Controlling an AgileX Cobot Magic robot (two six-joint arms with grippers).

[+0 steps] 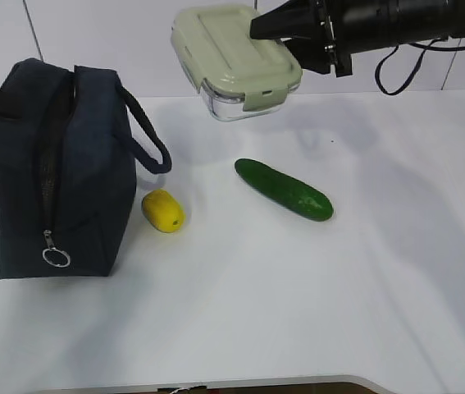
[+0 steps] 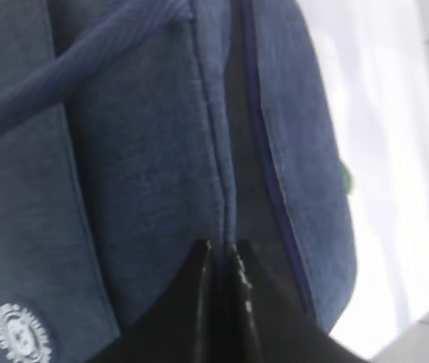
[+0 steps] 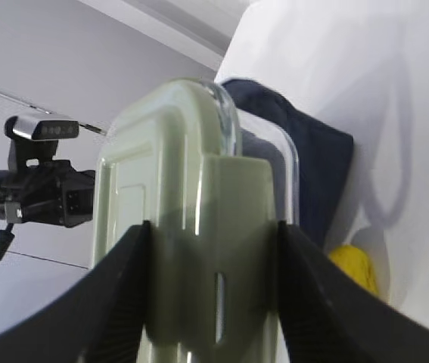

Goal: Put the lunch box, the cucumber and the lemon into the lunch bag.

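The lunch box (image 1: pixel 232 49), clear glass with a sage-green lid, hangs in the air above the table's far side. My right gripper (image 1: pixel 258 28) is shut on it, its jaws on either side of the lid clip (image 3: pixel 212 227). The dark navy lunch bag (image 1: pixel 52 164) stands at the left, its ring pull (image 1: pixel 55 257) hanging low on the front. My left gripper (image 2: pixel 223 246) is shut on the fabric edge of the lunch bag (image 2: pixel 138 151), beside the dark zipper gap (image 2: pixel 240 151). The yellow lemon (image 1: pixel 162 210) lies next to the bag. The cucumber (image 1: pixel 284 190) lies mid-table.
A loop handle (image 1: pixel 152 139) sticks out from the bag towards the lemon. The white table (image 1: pixel 380 287) ends at its front edge near the bottom of the exterior view. My left arm, with its wrist camera, reaches towards the bag in the right wrist view.
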